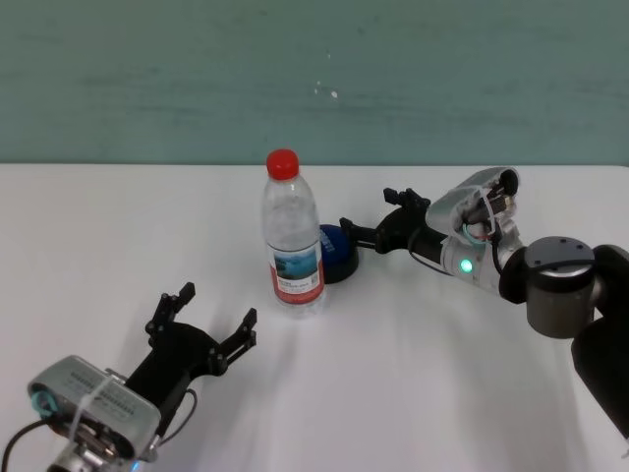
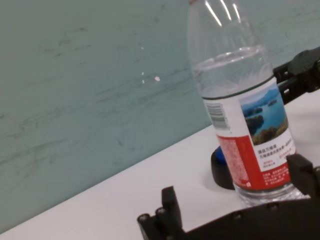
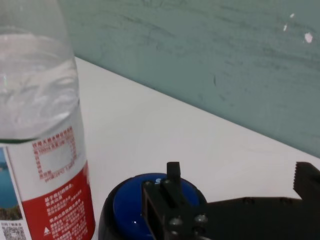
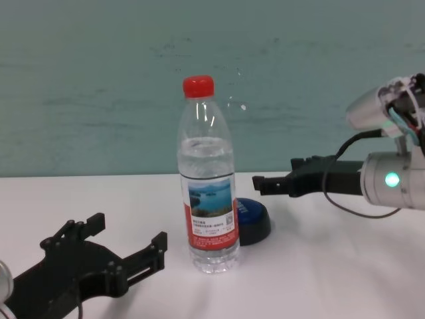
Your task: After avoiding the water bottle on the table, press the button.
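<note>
Left hand [image 1: 209, 324] nearest, fingers spread, held above surface [image 1: 98, 236]. Beyond, water bottle [image 1: 292, 236] upright before button [image 1: 337, 253]. Right hand [image 1: 371, 218] spread above button.

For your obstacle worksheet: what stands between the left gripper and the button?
The water bottle stands upright between the left gripper and the button, clearest in the head view.

Both arms end in matte black grippers, left [image 1: 218, 317] and right [image 1: 376, 216], with thin serrated fingers [image 1: 244, 328] and small screws. The wrists are silver-grey housings; the right one shows a green light, black cables and a dark grey round joint.
</note>
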Controlling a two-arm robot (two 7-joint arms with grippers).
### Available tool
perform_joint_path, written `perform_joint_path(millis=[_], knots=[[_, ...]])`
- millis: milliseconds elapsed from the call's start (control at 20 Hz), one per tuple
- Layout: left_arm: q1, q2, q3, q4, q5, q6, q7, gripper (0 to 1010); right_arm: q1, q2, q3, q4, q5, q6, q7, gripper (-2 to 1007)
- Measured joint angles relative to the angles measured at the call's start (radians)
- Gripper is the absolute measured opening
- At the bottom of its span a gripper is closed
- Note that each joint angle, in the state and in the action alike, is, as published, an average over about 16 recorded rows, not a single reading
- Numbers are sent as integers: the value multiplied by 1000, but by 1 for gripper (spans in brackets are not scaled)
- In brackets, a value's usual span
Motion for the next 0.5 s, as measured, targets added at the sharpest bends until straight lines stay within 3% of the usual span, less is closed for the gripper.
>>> perform_joint_path(millis=[250,500], knots=[[0,0,0,0,0,0,0,1000,-42,28,19,-83,21,11,-9,1004],[0,0,0,0,0,0,0,1000,-105,66,47,-204,58,27,-19,1004]])
